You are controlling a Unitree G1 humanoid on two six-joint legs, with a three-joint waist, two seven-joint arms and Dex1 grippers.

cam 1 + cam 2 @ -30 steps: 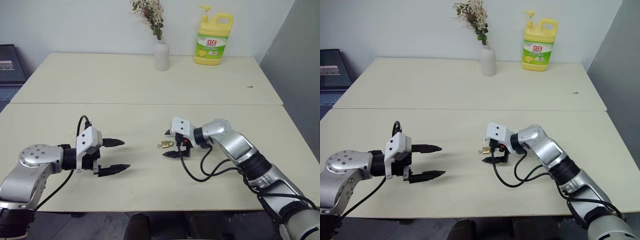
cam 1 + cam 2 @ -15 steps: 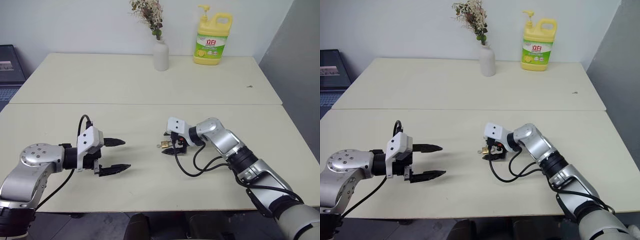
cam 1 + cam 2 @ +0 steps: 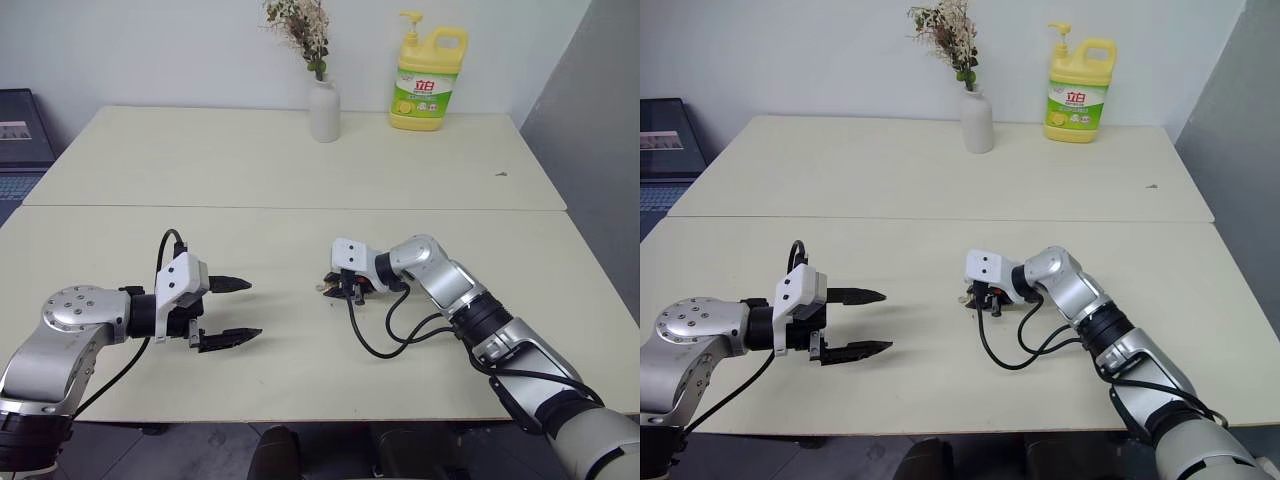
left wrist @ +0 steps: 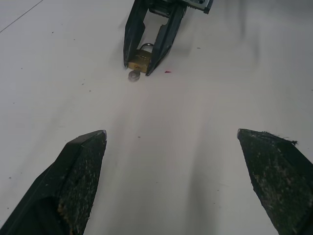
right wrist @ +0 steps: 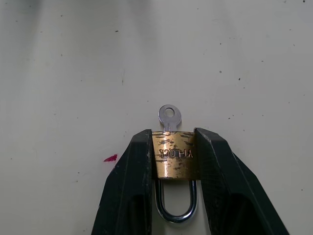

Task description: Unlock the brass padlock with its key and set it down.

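Right hand (image 3: 337,288) pinches the padlock (image 5: 173,155) by its sides on the worktop (image 3: 300,370), key (image 5: 169,117) poking out beyond the fingertips. Left hand (image 3: 233,311) hangs spread wide, well apart.

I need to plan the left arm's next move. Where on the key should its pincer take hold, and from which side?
Take the key by its round flat bow, the part sticking out of the brass padlock. Approach from the side opposite the right pincer, whose fingers clamp the body's two flanks; the left pincer likely has a free line there.
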